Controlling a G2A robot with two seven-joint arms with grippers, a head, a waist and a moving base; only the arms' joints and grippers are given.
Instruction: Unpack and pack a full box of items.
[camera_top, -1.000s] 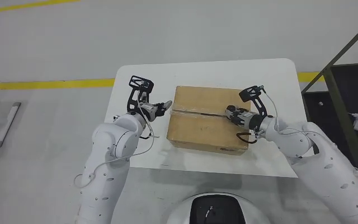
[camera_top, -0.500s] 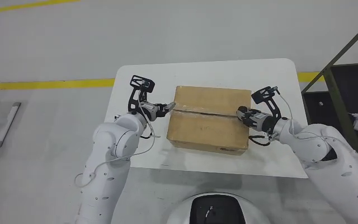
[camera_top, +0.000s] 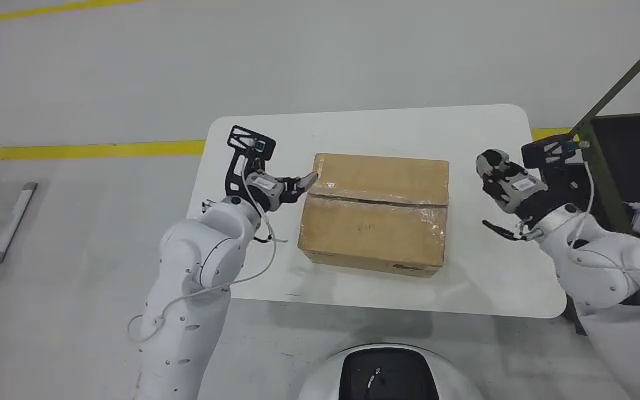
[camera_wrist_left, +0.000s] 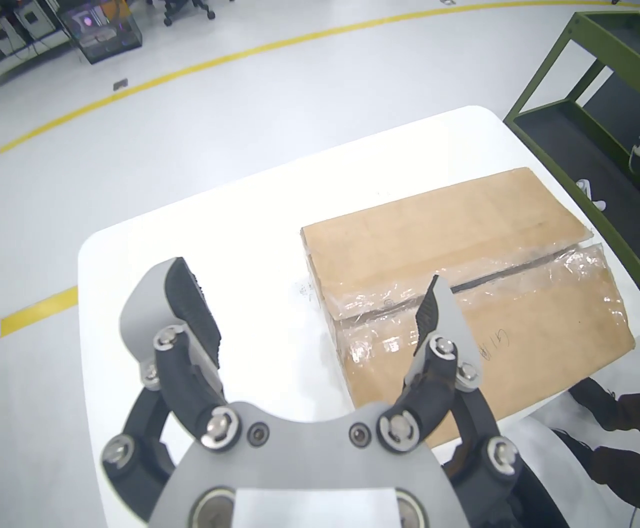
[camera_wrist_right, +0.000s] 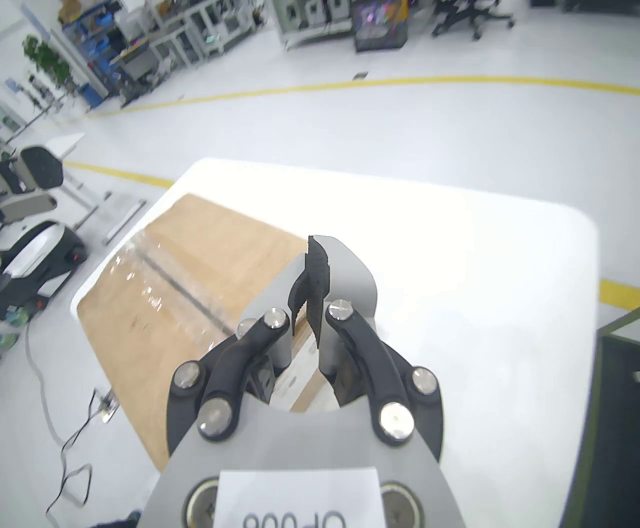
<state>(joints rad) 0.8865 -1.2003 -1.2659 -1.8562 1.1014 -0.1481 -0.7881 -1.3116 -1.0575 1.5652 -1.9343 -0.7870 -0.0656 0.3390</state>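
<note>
Left gripper (camera_wrist_left: 307, 272), spread wide and empty, sits at the taped cardboard box's (camera_top: 375, 215) 9 o'clock end. Right gripper (camera_wrist_right: 314, 260), pinched together on nothing, hangs apart at 3 o'clock. The box lies at the centre of the white table (camera_top: 480, 130); its pen scrawl is illegible.

floor (camera_top: 100, 60): pale grey, glossy | yellow line (camera_top: 100, 150) across it | green metal rack (camera_wrist_left: 590, 130) | workbenches (camera_wrist_right: 165, 30) far back

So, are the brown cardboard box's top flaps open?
No, the flaps of the brown cardboard box lie closed, with clear tape over their seam.
</note>
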